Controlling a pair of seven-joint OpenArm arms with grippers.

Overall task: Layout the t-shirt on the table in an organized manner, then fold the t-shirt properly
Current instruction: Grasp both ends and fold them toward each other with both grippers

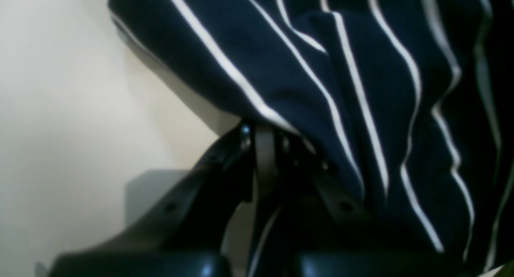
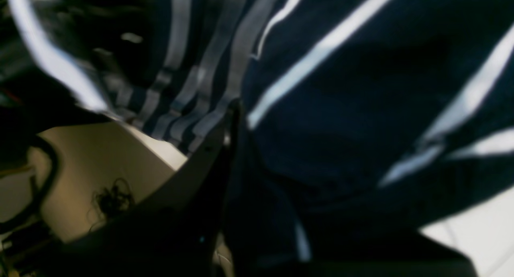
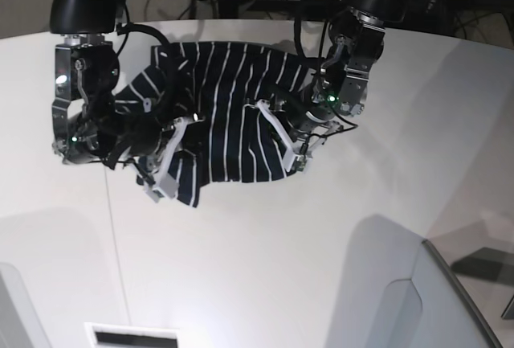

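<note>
Dark navy, white-striped soft fabric t-shirt lies bunched toward the far edge of the smooth white tabletop, its near hem hanging unevenly. The laying-out step seems in hand: both arms grip it. The left gripper has its jaws clamped on a fold of cloth, seen closely in the left wrist view; the right gripper has its jaws shut on the hem at the opposite side. Next, I judge, the left gripper should let go and move off while the right one folds its end of the cloth inward over the rest.
</note>
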